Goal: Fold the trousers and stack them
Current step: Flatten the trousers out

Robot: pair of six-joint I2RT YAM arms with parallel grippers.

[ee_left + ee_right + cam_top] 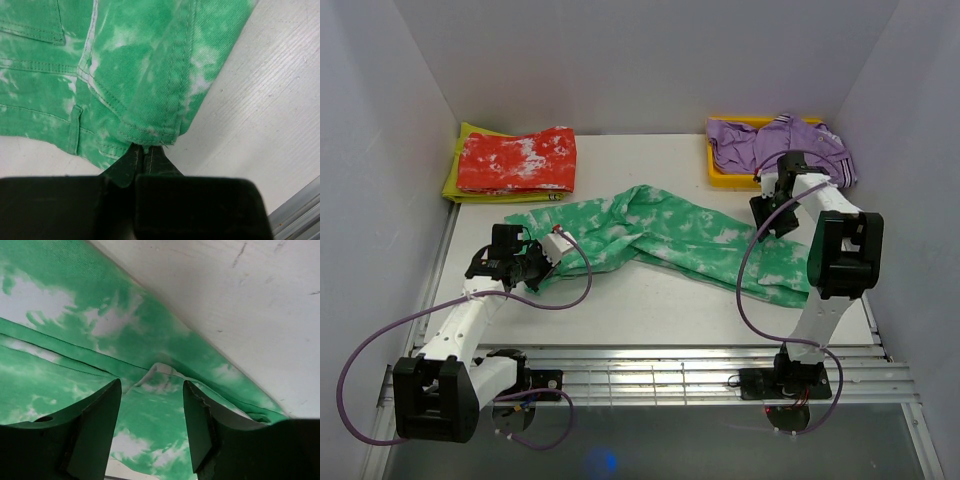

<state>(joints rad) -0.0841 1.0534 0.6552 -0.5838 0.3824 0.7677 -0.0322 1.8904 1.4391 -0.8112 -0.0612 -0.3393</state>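
Green tie-dye trousers (pixel 670 235) lie spread across the middle of the table (pixel 650 310), with bare tabletop along their near edge. The left gripper (pixel 144 152) is pinched closed on a hemmed corner at their left end. The right gripper (pixel 152 390) sits over the right leg, its fingers apart on either side of a raised fold.

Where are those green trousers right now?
From above, the trousers sprawl across the middle of the table, between the red-and-white garment back left and the purple garment back right.

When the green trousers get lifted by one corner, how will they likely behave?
Probably floppy: the trousers lie twisted and rumpled, a fold bunching inside the open right gripper. Lifted by the edge the left gripper pinches, the legs would likely sag and trail. The stitched hem should resist slipping.
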